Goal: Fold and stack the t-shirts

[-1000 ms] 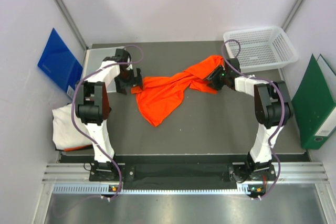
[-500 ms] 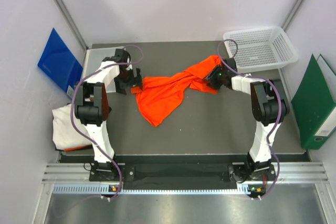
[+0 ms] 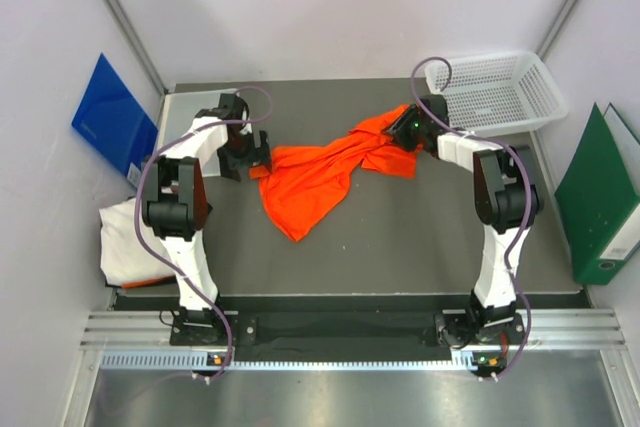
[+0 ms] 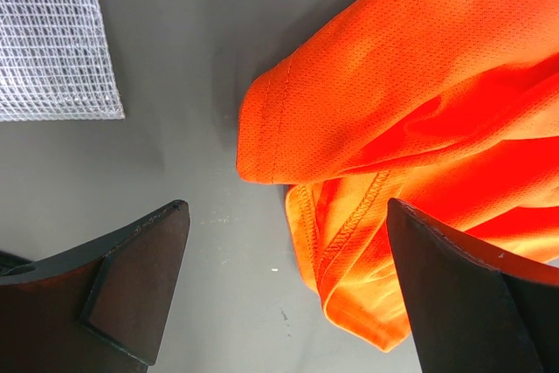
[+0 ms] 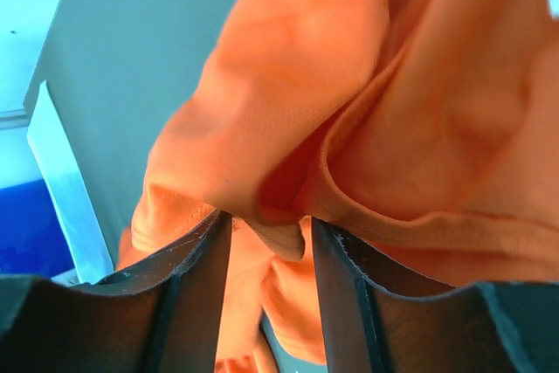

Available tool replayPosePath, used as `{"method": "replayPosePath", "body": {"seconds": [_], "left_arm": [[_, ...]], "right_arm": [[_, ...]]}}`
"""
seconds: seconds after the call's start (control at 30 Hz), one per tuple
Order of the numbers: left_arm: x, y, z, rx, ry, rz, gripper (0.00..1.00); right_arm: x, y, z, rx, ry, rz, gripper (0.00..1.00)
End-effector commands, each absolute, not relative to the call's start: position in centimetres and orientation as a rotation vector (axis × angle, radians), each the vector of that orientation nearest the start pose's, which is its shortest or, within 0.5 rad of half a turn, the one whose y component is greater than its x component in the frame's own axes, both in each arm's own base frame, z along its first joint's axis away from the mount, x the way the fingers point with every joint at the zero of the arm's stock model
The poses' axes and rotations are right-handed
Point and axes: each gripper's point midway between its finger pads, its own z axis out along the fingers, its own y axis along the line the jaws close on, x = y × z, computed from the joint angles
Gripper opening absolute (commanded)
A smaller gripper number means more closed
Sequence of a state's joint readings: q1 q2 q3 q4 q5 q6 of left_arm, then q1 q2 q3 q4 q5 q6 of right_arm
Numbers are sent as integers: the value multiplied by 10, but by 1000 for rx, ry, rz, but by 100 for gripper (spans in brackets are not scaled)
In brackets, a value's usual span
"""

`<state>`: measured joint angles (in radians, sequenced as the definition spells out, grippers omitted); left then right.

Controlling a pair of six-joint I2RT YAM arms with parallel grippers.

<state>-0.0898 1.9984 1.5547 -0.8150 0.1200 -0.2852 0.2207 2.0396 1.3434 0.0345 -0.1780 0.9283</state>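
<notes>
Plain bright orange shirt [image 3: 315, 182], finely mesh-woven, on a dark grey surface [image 3: 400, 237]; plain white shirt [image 3: 125, 247]; white grid-patterned basket [image 3: 495, 92]; blue folder [image 3: 112, 117]; green folder [image 3: 600, 197].

The loose shirt [image 3: 310, 182] lies mid-tabletop [image 3: 400, 247], stretched from 9 o'clock toward 2 o'clock, with a tail reaching toward 6. The left claw [image 3: 255, 161] sits at its 9 o'clock end, fingers spread wide either side of the hem corner. The right claw [image 3: 403, 142] is partly open around a fold at the 2 o'clock end. Just beyond that, at the tabletop's 1 o'clock corner, sits the basket [image 3: 495, 92]. A sheet [image 3: 185, 107] lies in the 11 o'clock corner. The second shirt [image 3: 125, 242] hangs over the 8 o'clock edge. A folder [image 3: 110, 117] leans beside the tabletop at 10 o'clock, a binder [image 3: 600, 197] at 3.
</notes>
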Motion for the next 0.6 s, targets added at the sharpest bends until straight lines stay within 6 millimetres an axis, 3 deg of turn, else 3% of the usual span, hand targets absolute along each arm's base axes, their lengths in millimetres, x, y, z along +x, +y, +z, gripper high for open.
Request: {"method": "replayPosePath", "body": {"seconds": [0.0,0.1,0.13,0.2,0.23,0.3,0.57], "left_arm": [[415,-68,79,-218,2770,-243,99],[415,-67,80,-215,2768,-234,99],[415,-66,80,-218,2769,-231,99],[415,-67,79,-216,2771,-231,99],[414,-67,79,-217,2774,-231,99],[415,-67,79,-219,2772,-231,99],[415,-66,77,-225,2774,-223,99]], "right_arm": [[540,188,96,655,2149,813,42],[544,191,99,646,2142,817,34],[546,192,102,643,2141,816,25],[546,194,101,635,2147,811,17],[546,194,101,634,2152,805,7],[545,193,106,632,2145,802,1],[527,189,140,607,2159,785,2]]}}
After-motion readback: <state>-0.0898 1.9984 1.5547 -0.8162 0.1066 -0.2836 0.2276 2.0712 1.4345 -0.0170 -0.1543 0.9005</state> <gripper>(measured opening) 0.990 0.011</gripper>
